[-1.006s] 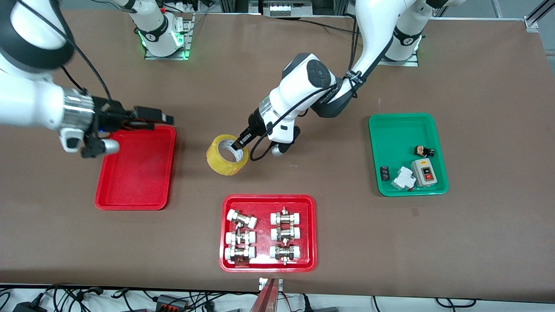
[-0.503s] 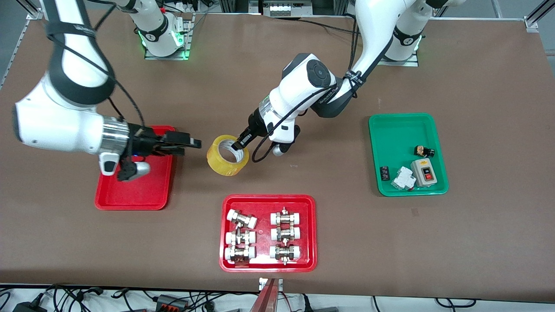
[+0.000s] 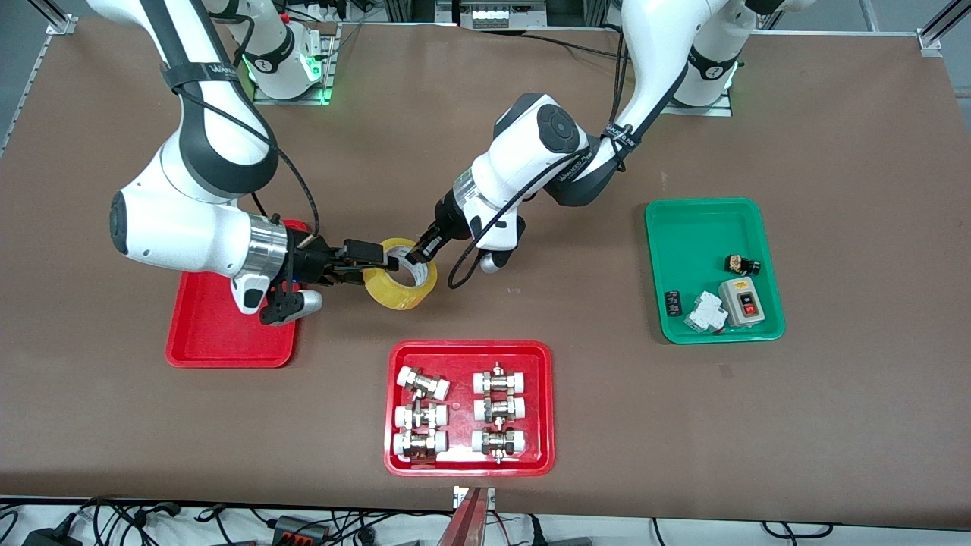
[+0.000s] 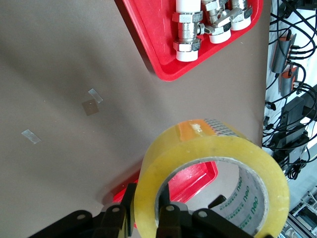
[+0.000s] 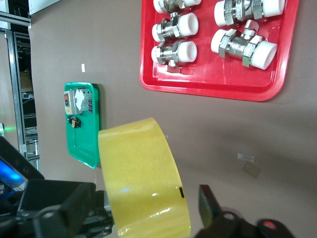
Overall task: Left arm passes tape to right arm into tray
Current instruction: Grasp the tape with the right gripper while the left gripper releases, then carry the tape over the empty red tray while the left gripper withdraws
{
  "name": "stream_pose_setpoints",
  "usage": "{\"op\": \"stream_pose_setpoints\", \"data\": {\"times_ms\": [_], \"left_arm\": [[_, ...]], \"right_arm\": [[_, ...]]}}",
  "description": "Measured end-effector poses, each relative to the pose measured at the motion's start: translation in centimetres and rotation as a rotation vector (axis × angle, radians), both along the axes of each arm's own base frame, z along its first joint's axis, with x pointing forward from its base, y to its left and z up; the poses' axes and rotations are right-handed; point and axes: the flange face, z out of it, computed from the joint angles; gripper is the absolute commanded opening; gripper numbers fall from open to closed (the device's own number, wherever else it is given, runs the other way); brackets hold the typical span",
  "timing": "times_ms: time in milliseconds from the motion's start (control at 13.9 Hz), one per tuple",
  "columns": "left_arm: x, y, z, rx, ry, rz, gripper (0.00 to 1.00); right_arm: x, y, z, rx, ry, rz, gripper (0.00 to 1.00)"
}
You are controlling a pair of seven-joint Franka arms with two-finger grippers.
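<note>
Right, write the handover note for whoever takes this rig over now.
Left gripper: shut on the yellowish translucent roll of packing tape, pinching its wall, held above the table.
Right gripper: open, fingers either side of the roll's wall, not yet closed.
Plain red rectangular plastic tray: under the right arm, holds no tape.
Done: tape lifted, presented.
Left: right gripper closes, left releases, tape goes into tray.

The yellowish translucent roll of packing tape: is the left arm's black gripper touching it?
Touching. In the left wrist view, the left gripper has its black fingers clamped on the tape roll's wall, one outside, one inside the core.
</note>
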Motion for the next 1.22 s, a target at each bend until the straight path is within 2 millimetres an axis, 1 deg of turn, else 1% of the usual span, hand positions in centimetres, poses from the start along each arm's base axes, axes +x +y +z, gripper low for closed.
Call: {"op": "stream_pose_setpoints", "data": {"times_ms": [72, 216, 287, 359, 431, 503, 647, 719, 790, 934, 1078, 1150, 1222], "left_arm": [[0.0, 0.0, 0.0, 0.0, -0.001, 0.001, 0.0], [0.1, 0.1, 0.0, 0.0, -0.001, 0.003, 0.01], [0.1, 0.1, 0.1, -0.001, -0.002, 0.003, 0.05], [0.2, 0.2, 0.1, -0.002, -0.004, 0.004, 0.25], [0.3, 0.2, 0.2, -0.003, -0.005, 0.005, 0.63], [0.5, 0.3, 0.3, -0.004, -0.009, 0.008, 0.99], [0.9, 0.7, 0.5, -0.005, -0.02, 0.015, 1.0], [1.5, 1.2, 0.9, -0.009, -0.031, 0.025, 1.0], [2.5, 2.1, 1.4, -0.011, -0.049, 0.035, 1.0], [5.4, 5.5, 3.2, 0.008, -0.134, 0.013, 1.0], [7.8, 9.7, 5.0, 0.086, -0.181, -0.097, 1.0], [8.7, 12.5, 5.9, 0.14, -0.176, -0.175, 1.0], [9.4, 15.5, 6.9, 0.192, -0.153, -0.251, 1.0]], "right_arm": [[0.1, 0.0, -0.1, -0.001, -0.003, -0.001, 0.24], [0.1, -0.1, -0.1, 0.0, -0.018, 0.012, 0.01], [0.2, -0.1, 0.0, 0.001, -0.023, 0.016, 0.0], [0.2, -0.1, 0.1, 0.002, -0.027, 0.017, 0.0], [0.3, 0.0, 0.2, 0.003, -0.03, 0.017, 0.0], [0.3, 0.0, 0.3, 0.003, -0.03, 0.017, 0.0], [0.4, 0.0, 0.2, 0.003, -0.029, 0.015, 0.0], [0.4, -0.1, 0.1, 0.002, -0.028, 0.013, 0.0], [0.4, -0.1, 0.2, 0.002, -0.029, 0.01, 0.0], [0.5, -0.2, 0.1, 0.001, -0.028, 0.008, 0.0], [0.8, -1.1, 0.0, -0.004, -0.027, -0.001, 0.0], [1.0, -2.3, -0.2, -0.005, -0.019, 0.0, 0.0], [1.3, -4.2, -0.8, -0.002, -0.006, 0.017, 0.0]]}}
